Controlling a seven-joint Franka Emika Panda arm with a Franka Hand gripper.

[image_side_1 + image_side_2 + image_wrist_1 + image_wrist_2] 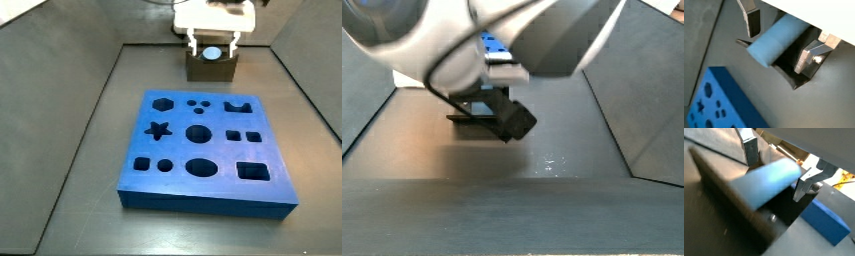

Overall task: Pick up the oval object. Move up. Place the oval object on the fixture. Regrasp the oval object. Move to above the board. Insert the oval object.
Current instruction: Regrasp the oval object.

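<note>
The oval object is a pale blue peg lying in the notch of the dark fixture, with its lighter end face turned towards the board. My gripper straddles the peg and is open, with a gap between the peg and each silver finger. It shows the same way in a wrist view, with the peg on the fixture. In a side view my gripper hangs over the fixture at the far end, and the peg's end shows between the fingers.
The blue board, with its many dark shaped holes, lies on the dark floor just in front of the fixture; its corner shows in both wrist views. Grey walls enclose the floor. In a side view the arm blocks much of the scene.
</note>
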